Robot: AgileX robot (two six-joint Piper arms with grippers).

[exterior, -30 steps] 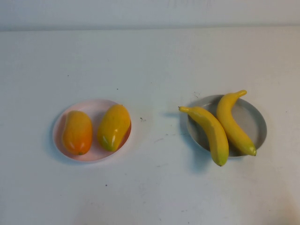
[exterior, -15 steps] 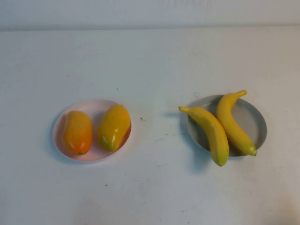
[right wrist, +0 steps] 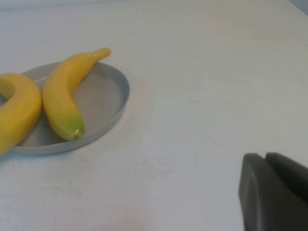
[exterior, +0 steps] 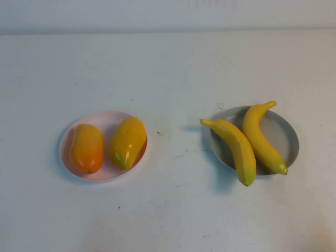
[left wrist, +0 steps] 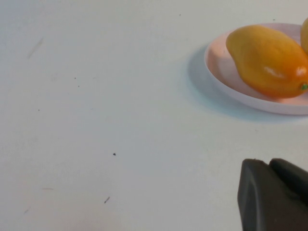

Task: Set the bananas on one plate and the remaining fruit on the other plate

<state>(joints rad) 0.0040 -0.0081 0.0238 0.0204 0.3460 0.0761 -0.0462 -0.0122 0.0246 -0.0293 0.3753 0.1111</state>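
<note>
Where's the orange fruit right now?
In the high view, the orange fruit lies on the pink plate, table's left, left of the yellow fruit.

White table point(exterior: 173, 210) with small dark specks.

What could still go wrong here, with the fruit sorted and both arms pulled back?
1. One banana lies across the grey plate's rim, both ends overhanging the table; a nudge might roll it off.
2. The yellow mango reaches the pink plate's edge and might slip out.
3. The left gripper and right gripper, both shut, are held above the table, back from the plates; a careless move back in could bump them.
</note>
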